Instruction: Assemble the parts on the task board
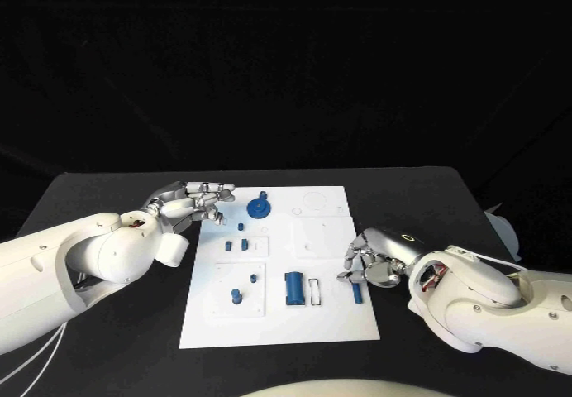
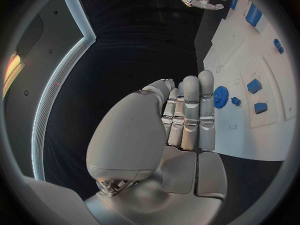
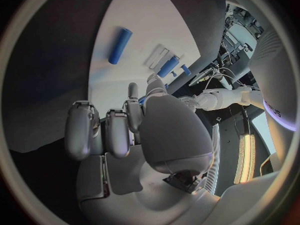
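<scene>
The white board (image 1: 286, 265) lies mid-tabletop (image 1: 107, 190) with blue parts on it: a gear (image 1: 260, 205) at its far left corner, a block (image 1: 293, 287) nearer the front, a thin peg (image 1: 355, 291) by its right edge. The right hand (image 1: 372, 258) hovers above that right edge, just beside the peg, fingers curled, holding nothing. The left hand (image 1: 191, 203) hovers off the board's far left corner near the gear, fingers straight and together, empty.
</scene>
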